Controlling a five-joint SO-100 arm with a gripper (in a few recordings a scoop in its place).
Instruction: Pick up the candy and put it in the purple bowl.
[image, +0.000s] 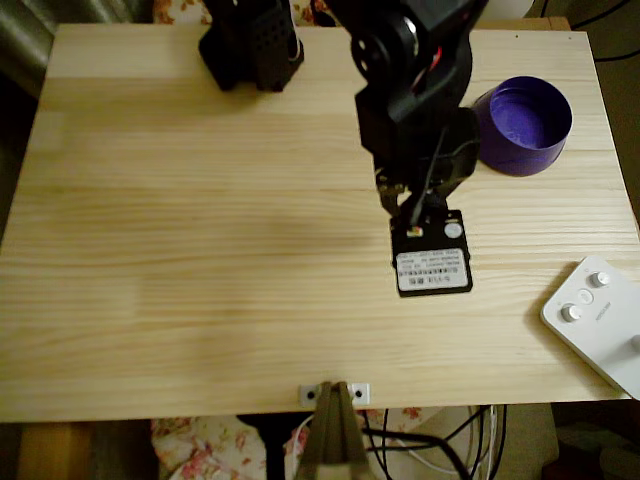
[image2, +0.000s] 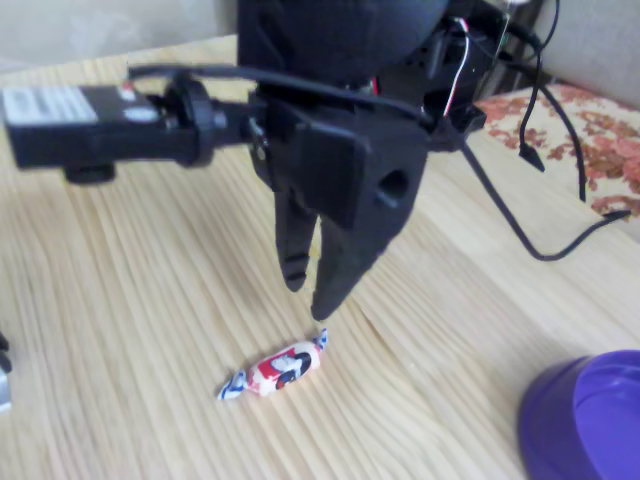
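Observation:
In the fixed view the candy (image2: 276, 369), a small sweet in a white and orange-red wrapper with twisted ends, lies on the wooden table. My black gripper (image2: 308, 293) hangs just above it, pointing down, fingertips a little apart and holding nothing, open. The purple bowl (image2: 585, 420) sits at the lower right there, a short way from the candy. From overhead the bowl (image: 522, 125) stands at the right rear of the table, right next to my arm (image: 415, 150). The arm hides the candy in that view.
A white device with round knobs (image: 600, 315) lies at the table's right front edge. The arm's black base (image: 250, 40) stands at the back. A loose black cable (image2: 540, 230) trails beside the gripper. The left half of the table (image: 180, 250) is bare wood.

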